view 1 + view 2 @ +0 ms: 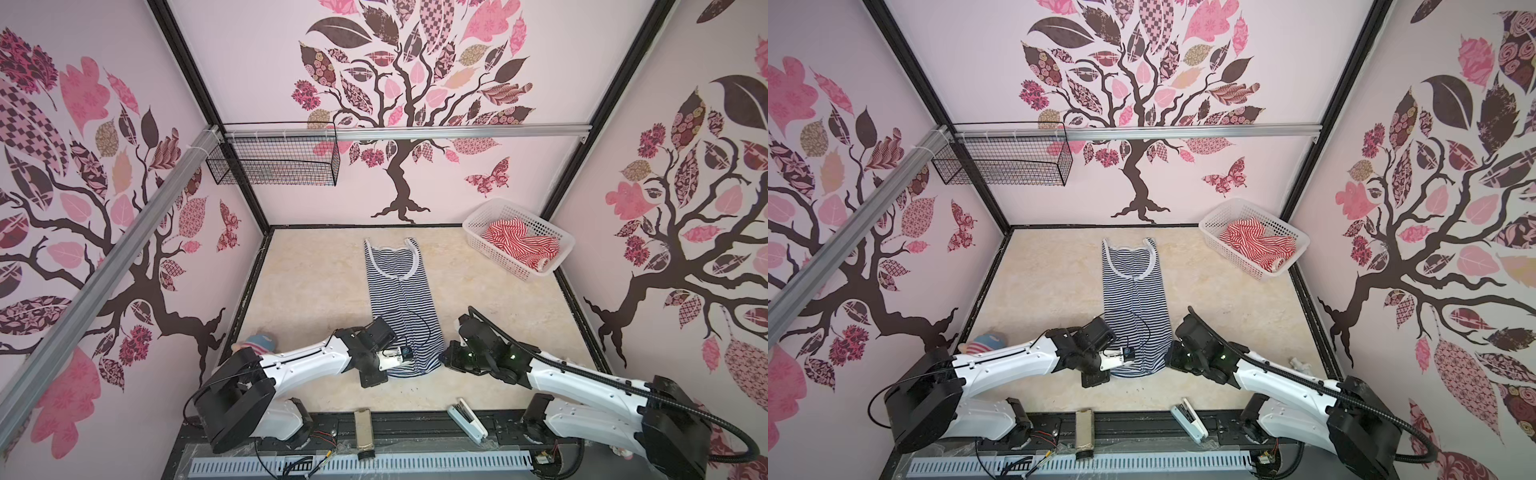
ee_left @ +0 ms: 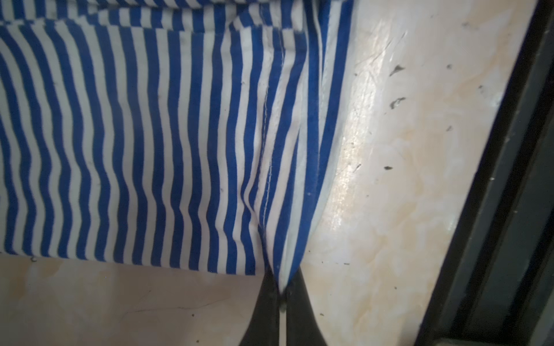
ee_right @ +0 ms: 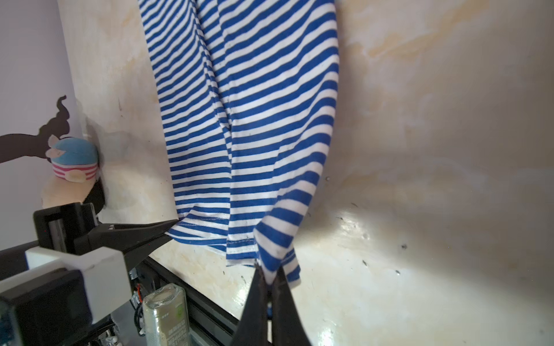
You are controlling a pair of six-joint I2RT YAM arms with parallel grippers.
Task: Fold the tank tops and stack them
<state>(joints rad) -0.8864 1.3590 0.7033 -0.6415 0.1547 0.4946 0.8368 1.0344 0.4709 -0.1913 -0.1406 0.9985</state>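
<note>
The left gripper (image 2: 281, 289) is pressing its fingers fully together on one hem corner of the navy-and-white tank top (image 1: 394, 286). The right gripper (image 3: 269, 280) is pinching just as tightly on the other hem corner, with cloth peaking up into each pinch. The top is lying flat and lengthwise, its straps near the white basket (image 1: 496, 255) and its hem at the end farthest from that basket. The red-and-white tank top (image 1: 515, 243) is sitting crumpled inside the basket.
</note>
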